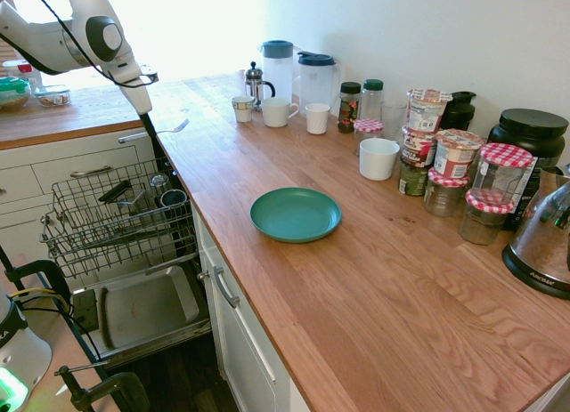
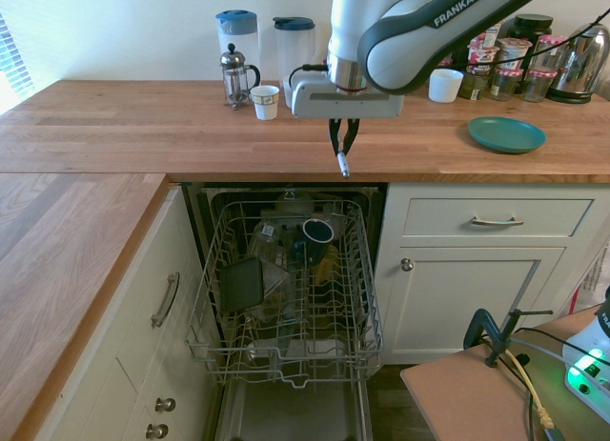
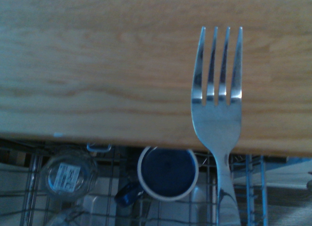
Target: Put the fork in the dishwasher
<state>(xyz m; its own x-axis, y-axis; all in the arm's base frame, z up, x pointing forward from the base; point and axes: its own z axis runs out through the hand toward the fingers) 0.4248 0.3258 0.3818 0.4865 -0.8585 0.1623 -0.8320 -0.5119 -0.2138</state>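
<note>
"franka em…", cut off, on the arm [image 2: 419, 43]; a brand, too blurred, on the kettle [image 1: 541, 243].

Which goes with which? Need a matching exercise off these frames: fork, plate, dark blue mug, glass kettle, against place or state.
1. fork
2. plate
3. dark blue mug
4. kettle

A. in the dishwasher rack
B. held in the gripper
C. on the wooden counter, near its wall-side jars
D. green, lying flat on the counter

Pairs: 1-B, 2-D, 3-A, 4-C
</note>
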